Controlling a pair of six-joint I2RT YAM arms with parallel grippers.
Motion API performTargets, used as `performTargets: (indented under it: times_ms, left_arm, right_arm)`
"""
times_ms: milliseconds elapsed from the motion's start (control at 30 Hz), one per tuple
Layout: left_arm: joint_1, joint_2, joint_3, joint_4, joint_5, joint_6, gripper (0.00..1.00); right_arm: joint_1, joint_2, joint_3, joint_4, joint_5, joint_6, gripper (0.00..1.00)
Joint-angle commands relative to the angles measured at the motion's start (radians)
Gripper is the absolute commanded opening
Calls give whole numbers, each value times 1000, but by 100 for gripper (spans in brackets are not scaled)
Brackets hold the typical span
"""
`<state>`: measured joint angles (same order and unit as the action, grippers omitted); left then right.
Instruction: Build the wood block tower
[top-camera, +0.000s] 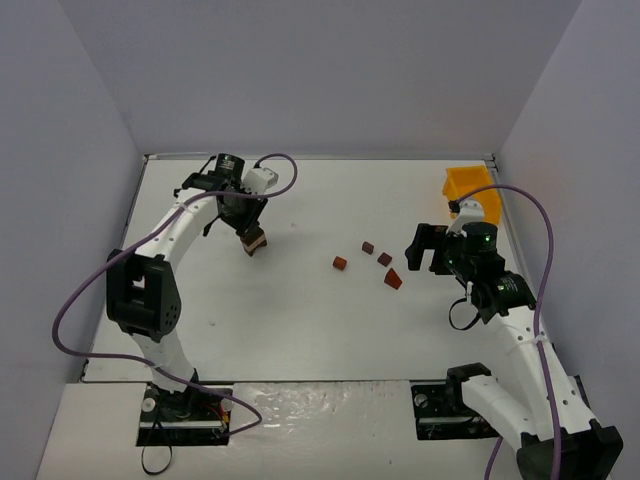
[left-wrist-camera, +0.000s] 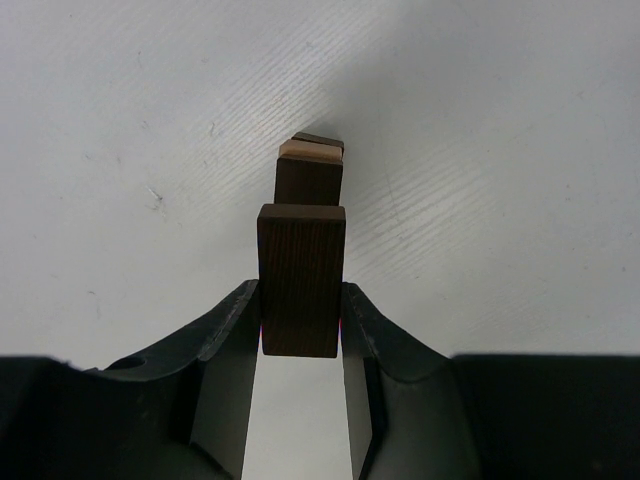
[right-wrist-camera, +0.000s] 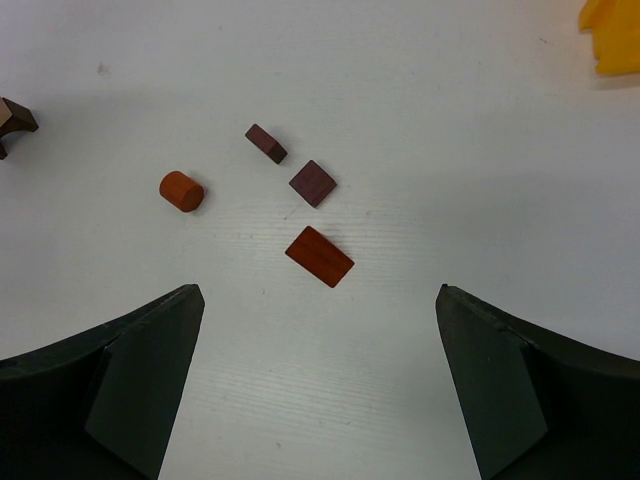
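At the far left of the desk (top-camera: 300, 330), the left end effector (left-wrist-camera: 300, 298) pinches a dark brown block (left-wrist-camera: 301, 260) over the small tower (left-wrist-camera: 309, 180). The right end effector (right-wrist-camera: 318, 300) gapes wide and empty, near four loose wood blocks (right-wrist-camera: 319, 256) mid-right.

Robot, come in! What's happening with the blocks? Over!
Left gripper shut on dark block, at the tower. Right gripper open, four loose blocks below. Nothing blocking.
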<state>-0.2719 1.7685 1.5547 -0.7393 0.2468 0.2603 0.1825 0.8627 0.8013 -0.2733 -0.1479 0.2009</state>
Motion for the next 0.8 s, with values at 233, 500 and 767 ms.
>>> performTargets:
  times_ms: [233,500,767]
  left_arm:
    - [10,11,51,14,36,74,0]
    - [10,33,50,29,26,71,0]
    - [10,43,59,38,22,64,0]
  right_arm:
    - [-3,3,33,42,-32,-35,100]
    - [-4,8,29,43,-32,-34,100]
    - [-3,15,30,42,-32,-37,100]
